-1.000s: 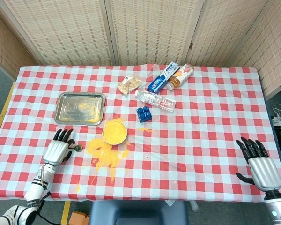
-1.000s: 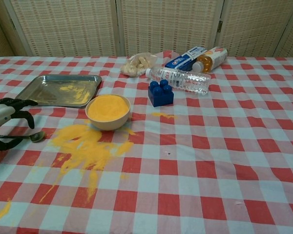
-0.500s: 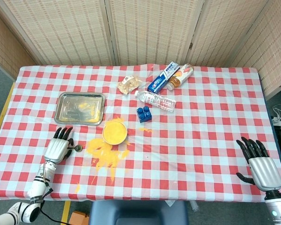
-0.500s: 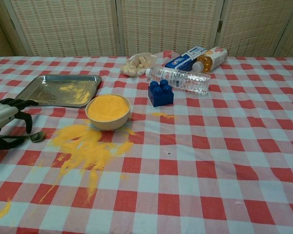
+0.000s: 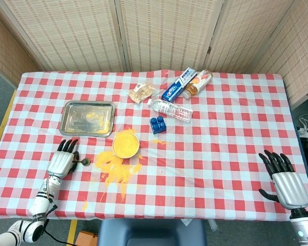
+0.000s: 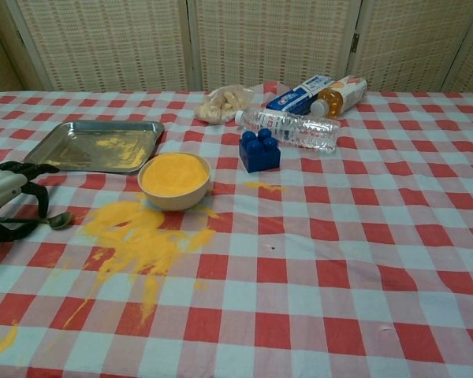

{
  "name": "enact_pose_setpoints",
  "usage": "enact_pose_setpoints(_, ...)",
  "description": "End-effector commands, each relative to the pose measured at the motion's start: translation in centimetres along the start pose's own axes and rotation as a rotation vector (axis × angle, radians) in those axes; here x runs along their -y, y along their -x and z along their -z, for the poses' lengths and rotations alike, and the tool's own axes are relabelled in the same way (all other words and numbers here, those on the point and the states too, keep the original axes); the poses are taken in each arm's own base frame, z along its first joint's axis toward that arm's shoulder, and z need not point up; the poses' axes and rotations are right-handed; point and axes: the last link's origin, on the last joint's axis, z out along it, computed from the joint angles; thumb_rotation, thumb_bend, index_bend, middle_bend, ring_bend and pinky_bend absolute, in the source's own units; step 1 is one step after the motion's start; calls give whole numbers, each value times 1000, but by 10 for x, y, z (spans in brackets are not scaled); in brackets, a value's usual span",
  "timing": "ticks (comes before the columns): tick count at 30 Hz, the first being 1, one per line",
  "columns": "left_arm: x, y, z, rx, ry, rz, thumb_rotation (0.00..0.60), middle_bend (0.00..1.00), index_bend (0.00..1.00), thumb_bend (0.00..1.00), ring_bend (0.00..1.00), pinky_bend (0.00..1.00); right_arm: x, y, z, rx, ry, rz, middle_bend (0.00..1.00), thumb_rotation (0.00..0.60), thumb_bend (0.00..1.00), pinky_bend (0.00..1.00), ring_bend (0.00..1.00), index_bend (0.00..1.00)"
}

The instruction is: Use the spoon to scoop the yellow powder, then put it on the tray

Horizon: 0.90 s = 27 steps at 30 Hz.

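A small metal spoon [image 5: 84, 162] [image 6: 61, 220] lies on the checked cloth, left of the spilled yellow powder [image 5: 116, 167] [image 6: 134, 235]. My left hand [image 5: 63, 159] [image 6: 8, 197] hovers just left of the spoon's bowl with its fingers apart and curved down; I see nothing gripped in it. A cream bowl [image 5: 126, 144] [image 6: 174, 179] full of yellow powder stands right of the spoon. The steel tray [image 5: 72, 123] [image 6: 59, 150], carrying a little powder, lies behind them. My right hand [image 5: 285, 180] rests open at the near right edge, far from everything.
Behind the bowl are a blue brick [image 5: 157, 124] [image 6: 259, 150], a lying water bottle [image 5: 170, 109] [image 6: 288, 130], a toothpaste box [image 5: 178, 85], an orange bottle [image 5: 197, 82] and a snack bag [image 5: 141, 92]. A small powder streak [image 6: 1, 343] lies near the front edge.
My left hand has moved a little to the left and away from the table's near edge. The spoon has stayed where it lay. The right hand has not moved.
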Motion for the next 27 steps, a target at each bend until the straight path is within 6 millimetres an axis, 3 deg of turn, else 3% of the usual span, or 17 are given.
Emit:
enact_pose_setpoints(1, 0, 0, 0, 2, 1, 4, 600, 0, 525, 453, 0, 28, 0, 0, 0, 1, 0, 1, 0, 600, 54, 0, 0, 0)
enact_pose_setpoints(18, 1, -4, 3, -31, 4, 26, 600, 19, 585, 465, 0, 29, 0, 1, 0, 3, 3, 6, 0, 600, 53, 0, 0, 0)
enact_pose_setpoints(27, -6, -27, 7, -109, 40, 70, 600, 23, 585, 465, 0, 29, 1, 0, 0, 5, -2, 5, 0, 600, 54, 0, 0, 0)
